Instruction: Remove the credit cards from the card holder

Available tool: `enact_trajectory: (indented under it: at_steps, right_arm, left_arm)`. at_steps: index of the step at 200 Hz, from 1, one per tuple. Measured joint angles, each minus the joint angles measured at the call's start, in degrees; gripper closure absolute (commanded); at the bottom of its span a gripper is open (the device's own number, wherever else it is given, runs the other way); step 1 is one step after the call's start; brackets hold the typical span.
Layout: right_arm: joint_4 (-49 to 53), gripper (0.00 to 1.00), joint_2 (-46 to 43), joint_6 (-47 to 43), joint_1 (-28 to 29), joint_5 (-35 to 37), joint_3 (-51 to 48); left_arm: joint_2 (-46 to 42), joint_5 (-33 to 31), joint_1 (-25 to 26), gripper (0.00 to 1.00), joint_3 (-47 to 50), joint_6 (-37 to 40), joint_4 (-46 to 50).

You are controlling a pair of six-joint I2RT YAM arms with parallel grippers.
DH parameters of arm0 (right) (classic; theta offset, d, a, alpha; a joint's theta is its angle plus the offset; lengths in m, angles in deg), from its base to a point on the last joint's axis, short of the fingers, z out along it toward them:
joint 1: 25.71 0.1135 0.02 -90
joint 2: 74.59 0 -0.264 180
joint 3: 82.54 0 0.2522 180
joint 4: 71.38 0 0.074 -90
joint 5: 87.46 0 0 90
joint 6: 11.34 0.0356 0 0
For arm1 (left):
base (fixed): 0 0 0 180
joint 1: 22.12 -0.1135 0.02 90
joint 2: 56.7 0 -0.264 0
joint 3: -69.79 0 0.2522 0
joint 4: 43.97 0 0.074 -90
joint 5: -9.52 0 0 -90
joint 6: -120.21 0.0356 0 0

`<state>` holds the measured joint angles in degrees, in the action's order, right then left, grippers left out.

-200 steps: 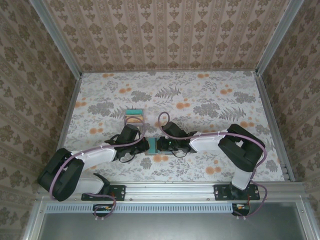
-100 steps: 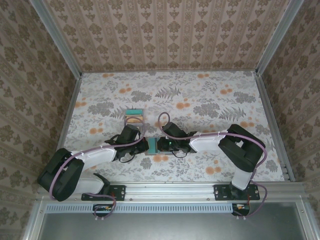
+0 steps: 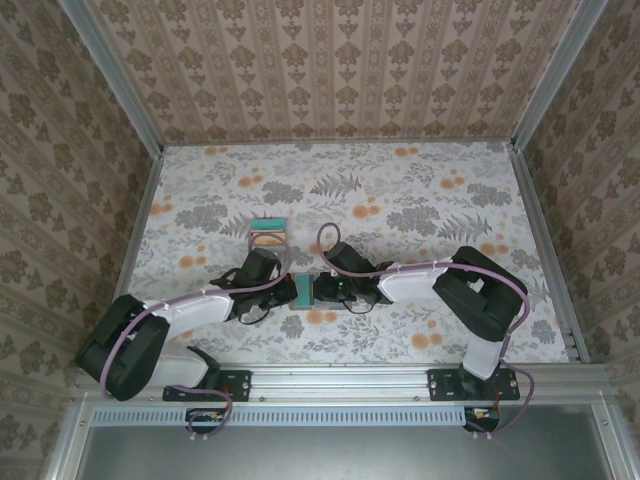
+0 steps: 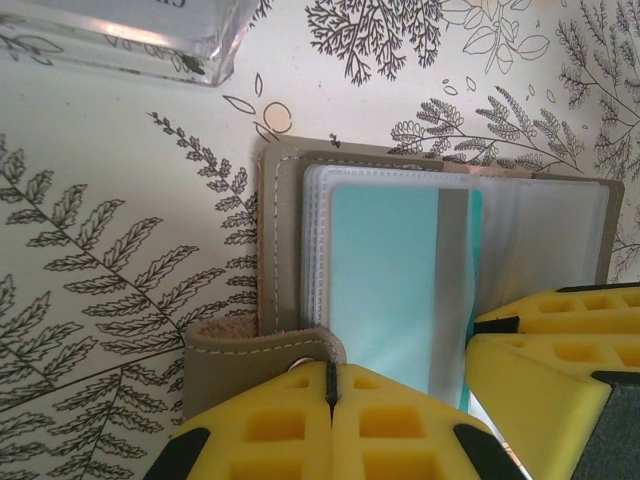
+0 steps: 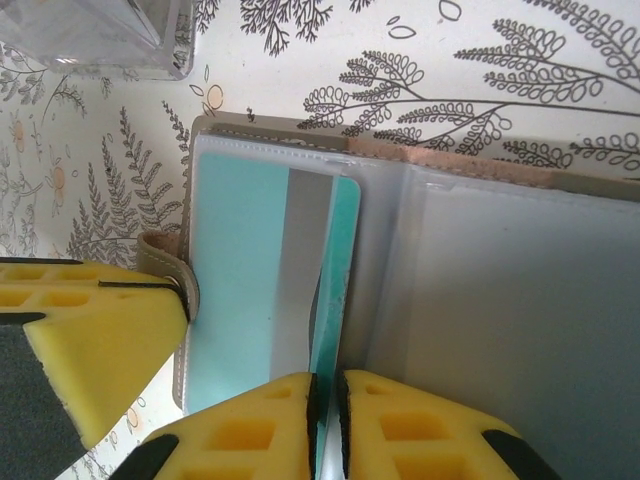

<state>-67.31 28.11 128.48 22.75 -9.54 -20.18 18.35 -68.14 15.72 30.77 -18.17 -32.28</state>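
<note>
Lab test booth — wallpapered walls [image 3: 330, 70], aluminium frame rails [image 3: 108, 70], floral tabletop [image 3: 420, 200].

Table [image 3: 420, 190], seen from above: a flat rectangular top under a pale cloth printed with grey ferns, grey leaves and orange blossoms, hemmed by metal rails and patterned walls. Two things lie directly on it. Left of centre, towards the middle of the cloth, stands a small clear plastic tray [image 3: 268, 235] holding a striped stack of coloured cards. Nearer the front edge, and apart from the tray, a small grey-brown folding card holder [image 3: 303, 292] lies open and flat, its shiny clear sleeves facing up (a thin teal card [image 4: 385, 270] with a grey stripe shows in one sleeve). In the left wrist view the holder's strap tab curls up over its stitched edge.
</note>
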Motion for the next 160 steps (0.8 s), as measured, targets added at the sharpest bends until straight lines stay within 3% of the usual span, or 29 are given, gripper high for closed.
enact_trajectory:
  at_steps: [25, 49, 160]
  right_arm:
    - [-0.48, 0.84, 0.17, 0.13, -0.17, -0.44, 0.02]
    - [-0.61, 1.00, 0.28, 0.48, -0.35, -0.63, 0.00]
    - [-4.46, 1.00, -2.21, 1.40, -1.95, -1.55, -4.76]
  left_arm:
    - [0.22, -0.33, 0.00, 0.97, -0.17, 0.00, -0.02]
    - [0.26, -0.59, 0.00, 0.98, -0.28, 0.00, 0.02]
    - [0.26, -1.14, -0.17, 1.00, -0.66, 0.00, 0.98]
